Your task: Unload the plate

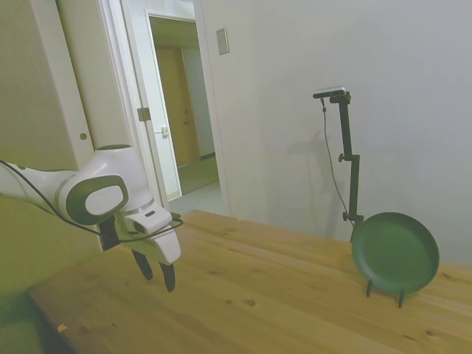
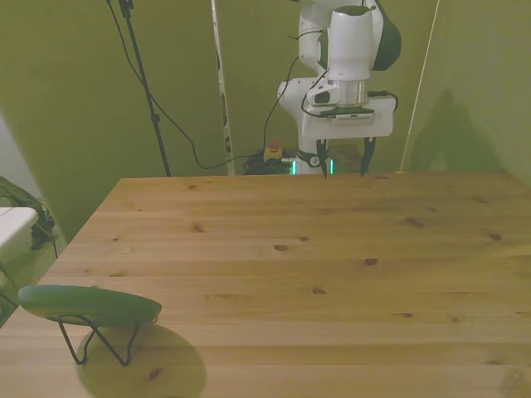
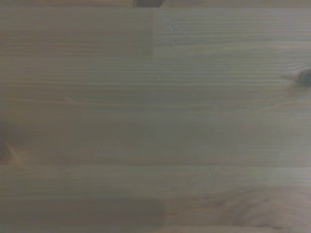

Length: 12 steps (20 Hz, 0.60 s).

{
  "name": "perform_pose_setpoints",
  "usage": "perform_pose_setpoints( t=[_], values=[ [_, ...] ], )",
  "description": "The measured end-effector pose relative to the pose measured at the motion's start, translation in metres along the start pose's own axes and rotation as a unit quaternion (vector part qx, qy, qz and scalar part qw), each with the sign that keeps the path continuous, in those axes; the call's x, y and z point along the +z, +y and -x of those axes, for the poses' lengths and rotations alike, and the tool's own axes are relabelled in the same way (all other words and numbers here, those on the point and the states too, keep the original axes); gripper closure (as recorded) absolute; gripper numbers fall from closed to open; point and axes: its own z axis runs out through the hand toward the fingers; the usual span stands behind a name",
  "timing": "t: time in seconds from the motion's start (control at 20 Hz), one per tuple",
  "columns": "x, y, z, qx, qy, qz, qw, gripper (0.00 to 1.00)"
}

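The dark green plate (image 1: 396, 251) stands nearly upright on edge, leaning back in a thin black wire stand (image 1: 385, 289) whose feet rest on the wooden table (image 1: 280, 295). In the front view the plate (image 2: 90, 304) shows edge-on, carried above the stand's bent legs (image 2: 98, 340), close to the table's near corner at the front view's left, with a round shadow spread on the boards under it. The plate's face is bare.

Well apart from the plate, over the opposite end of the table, the gripper (image 2: 342, 164) hangs from the white arm with its dark fingers (image 2: 323, 162) pointing down and spread apart, nothing between them. In the side view the gripper (image 1: 156, 273) hovers clear above the wood. The wrist view takes in only bare table planks (image 3: 155, 121) with a dark knot, somewhat blurred.
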Motion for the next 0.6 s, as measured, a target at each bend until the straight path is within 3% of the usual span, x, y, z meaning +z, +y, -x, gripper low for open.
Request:
perform_pose_setpoints(
  t=[0.25,0.6],
  values=[
    [-0.012,0.010,-0.025,0.021,0.014,-0.021,0.9995,0.00],
    [-0.053,0.041,-0.137,0.101,0.081,-0.041,0.9907,0.00]
  ],
)
